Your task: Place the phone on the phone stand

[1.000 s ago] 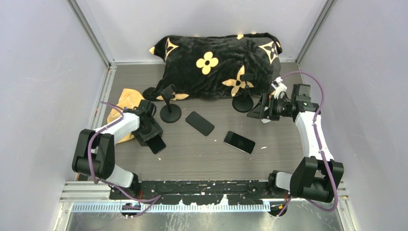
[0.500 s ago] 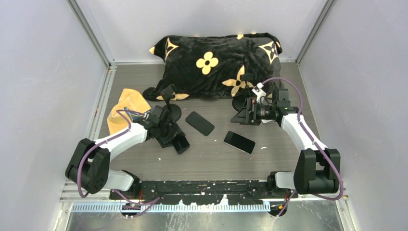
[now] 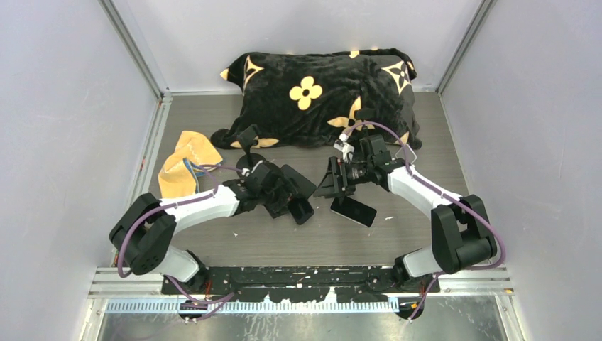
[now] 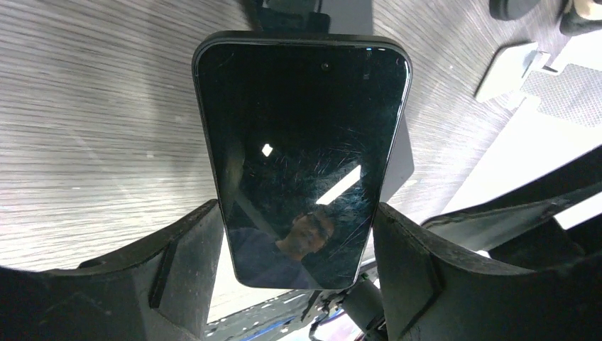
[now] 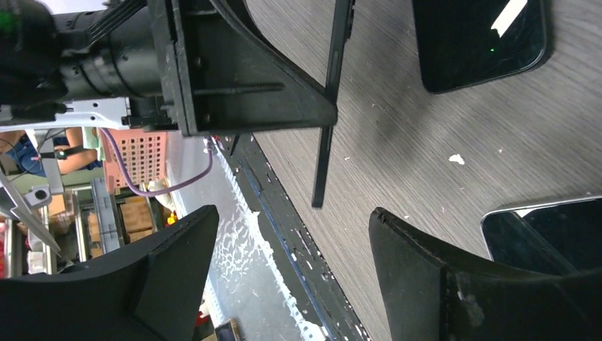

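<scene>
1. Phone [image 4: 302, 156] is clamped by its long edges in the left gripper [image 4: 297, 213], with the screen toward the wrist camera. It covers most of what lies behind it.
2. From above, this phone is on the near side of the pillow [image 3: 312, 92], apart from it. It is not on the phone stand [image 3: 248, 139], which stands at the pillow's near left corner with its base half covered by the left arm.
3. Second phone [image 3: 304, 177], nearer the pillow, is partly hidden under the left gripper.
4. Right gripper [image 5: 292, 212] is spread wide, with only worktop [image 5: 397, 142] between its fingers. The top view does not show this.
5. Right wrist view gives the held phone edge-on and steeply tilted. Whether it touches the worktop I cannot tell.
6. Third phone [image 3: 353, 210] lies flat just beside the right gripper.
</scene>
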`<state>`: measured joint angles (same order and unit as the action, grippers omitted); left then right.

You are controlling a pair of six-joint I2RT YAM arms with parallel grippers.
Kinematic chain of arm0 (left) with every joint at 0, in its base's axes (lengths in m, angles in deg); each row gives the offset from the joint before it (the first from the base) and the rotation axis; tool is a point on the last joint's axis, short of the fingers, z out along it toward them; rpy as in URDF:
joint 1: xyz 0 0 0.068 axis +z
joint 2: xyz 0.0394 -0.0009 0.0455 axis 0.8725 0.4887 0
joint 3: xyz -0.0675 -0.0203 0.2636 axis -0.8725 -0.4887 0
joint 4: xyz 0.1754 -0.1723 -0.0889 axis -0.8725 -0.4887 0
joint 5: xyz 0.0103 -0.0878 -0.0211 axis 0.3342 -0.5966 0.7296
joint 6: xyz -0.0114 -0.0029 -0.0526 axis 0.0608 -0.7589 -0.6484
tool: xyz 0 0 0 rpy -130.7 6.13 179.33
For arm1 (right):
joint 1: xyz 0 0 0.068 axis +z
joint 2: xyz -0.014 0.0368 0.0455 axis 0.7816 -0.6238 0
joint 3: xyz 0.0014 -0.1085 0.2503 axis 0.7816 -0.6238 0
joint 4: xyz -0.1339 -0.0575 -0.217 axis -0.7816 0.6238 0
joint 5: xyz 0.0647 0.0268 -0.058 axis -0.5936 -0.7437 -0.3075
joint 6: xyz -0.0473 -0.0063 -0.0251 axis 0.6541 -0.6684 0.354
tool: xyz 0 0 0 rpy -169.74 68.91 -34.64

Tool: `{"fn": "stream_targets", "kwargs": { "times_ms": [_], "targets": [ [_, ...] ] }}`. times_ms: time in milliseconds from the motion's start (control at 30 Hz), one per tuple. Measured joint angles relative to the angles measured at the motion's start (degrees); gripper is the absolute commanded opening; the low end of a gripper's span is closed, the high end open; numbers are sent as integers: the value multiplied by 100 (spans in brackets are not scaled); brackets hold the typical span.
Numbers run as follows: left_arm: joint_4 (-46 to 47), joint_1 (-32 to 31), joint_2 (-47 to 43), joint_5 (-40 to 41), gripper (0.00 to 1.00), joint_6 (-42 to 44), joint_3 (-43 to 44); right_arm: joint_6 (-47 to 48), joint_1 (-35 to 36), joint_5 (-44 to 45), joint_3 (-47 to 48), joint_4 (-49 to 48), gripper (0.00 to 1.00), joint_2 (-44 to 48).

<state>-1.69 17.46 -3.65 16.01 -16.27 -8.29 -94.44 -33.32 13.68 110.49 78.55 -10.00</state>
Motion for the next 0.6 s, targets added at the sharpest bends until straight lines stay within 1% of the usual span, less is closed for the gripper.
{"fn": "stream_targets", "kwargs": {
  "times_ms": [133, 267, 333, 367, 433, 500, 600],
  "targets": [
    [149, -254, 166, 199, 20, -208, 216, -44, 229, 157, 0, -4, 75, -50],
    [273, -352, 234, 348, 20, -352, 313, -24, 367, 310, -9, -4, 67, -57],
    [313, -378, 295, 398, 19, -385, 358, -11, 424, 393, -33, 2, 58, -59],
    [328, -389, 323, 411, 20, -393, 376, -2, 446, 424, -39, 2, 51, -70],
    [352, -400, 369, 439, 19, -407, 413, 17, 490, 487, -42, 0, 43, -111],
    [358, -413, 382, 448, 20, -411, 442, 31, 522, 551, -42, 4, 40, -168],
    [415, -446, 382, 459, 19, -413, 452, 24, 544, 592, -42, 2, 40, -282]
  ]
}}
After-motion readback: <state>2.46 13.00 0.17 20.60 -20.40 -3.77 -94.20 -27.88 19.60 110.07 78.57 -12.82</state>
